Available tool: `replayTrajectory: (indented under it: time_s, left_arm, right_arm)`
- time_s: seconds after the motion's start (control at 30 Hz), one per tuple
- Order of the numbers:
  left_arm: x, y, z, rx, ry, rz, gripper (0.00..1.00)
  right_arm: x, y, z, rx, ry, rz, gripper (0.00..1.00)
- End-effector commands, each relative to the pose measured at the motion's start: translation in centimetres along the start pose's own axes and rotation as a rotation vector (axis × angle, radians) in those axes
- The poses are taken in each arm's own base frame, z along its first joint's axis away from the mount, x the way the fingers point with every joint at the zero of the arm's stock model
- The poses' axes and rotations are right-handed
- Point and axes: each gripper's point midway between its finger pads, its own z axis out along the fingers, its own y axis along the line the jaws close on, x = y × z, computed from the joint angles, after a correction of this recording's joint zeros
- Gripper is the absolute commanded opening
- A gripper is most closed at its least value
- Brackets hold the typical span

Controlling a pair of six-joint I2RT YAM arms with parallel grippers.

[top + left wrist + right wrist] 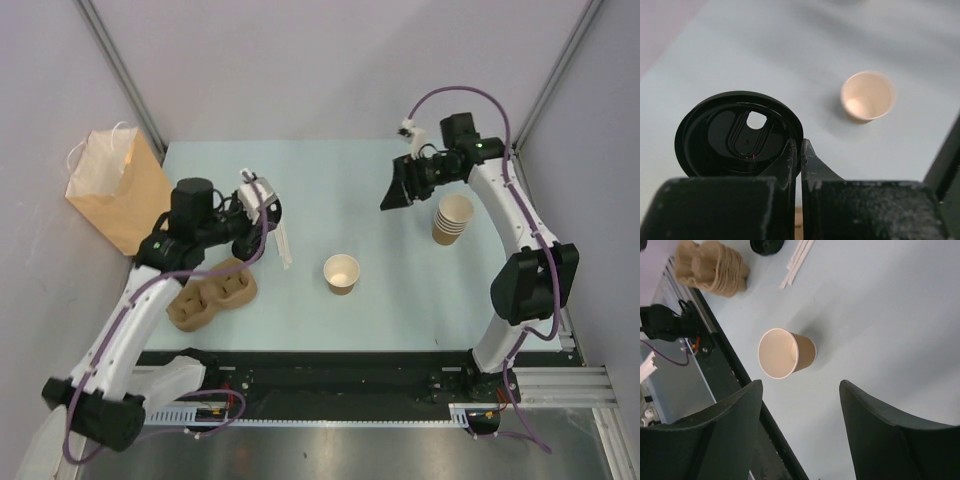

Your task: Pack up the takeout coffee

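Cup [341, 272] stood lidless at mid-table in the top view. From the left wrist, the left gripper [799, 150] pinched the black lid [737, 132] by its rim; it likely wanted levelling and centring over the cup before pressing. From the right wrist, the right gripper [801, 390] gaped empty; no writing showed.

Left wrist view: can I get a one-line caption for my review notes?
The left tool pinches the black lid by its rim; a lidless cup stands upright on the table beyond.
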Motion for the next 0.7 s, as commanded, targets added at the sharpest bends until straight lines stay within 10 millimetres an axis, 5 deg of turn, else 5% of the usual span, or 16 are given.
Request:
replayTrajectory:
  time_s: [0.0,0.03,0.17,0.3,0.4,0.53,0.6,0.67]
  left_arm:
    - [-6.4,-5.9,-3.6,0.238,-0.313,0.127,0.00]
    - [-7.6,-8.4,-4.8,0.370,-0.369,0.066,0.00]
    - [-11.7,-12.4,-8.3,0.650,-0.524,-0.063,0.00]
    - [-14.5,-13.0,-9.9,0.719,-0.620,-0.101,0.00]
    - [-15.7,-13.2,-10.7,0.754,-0.637,-0.163,0.00]
    - [-16.0,-14.1,-11.0,0.840,-0.577,-0.255,0.00]
    - [-15.6,-15.3,-11.4,0.912,-0.532,-0.258,0.00]
    - [-15.4,-15.9,-11.4,0.953,-0.499,-0.274,0.00]
  right_arm:
    - [-3.2,3.9,-5.0,-0.095,-0.148,-0.087,0.68]
    - [-3.4,4.3,-5.4,-0.101,-0.163,-0.104,0.68]
    - [-3.9,6.5,-6.6,-0.139,-0.221,-0.127,0.68]
    - [-4.5,10.7,-8.4,-0.271,-0.306,-0.111,0.68]
    - [-5.6,13.6,-9.9,-0.274,-0.417,-0.214,0.68]
    - [-6.4,17.8,-11.8,-0.062,-0.576,-0.600,0.70]
    - [-6.4,17.2,-11.8,0.055,-0.624,-0.692,0.70]
    - [-7.4,19.1,-14.0,0.117,-0.762,-0.865,0.68]
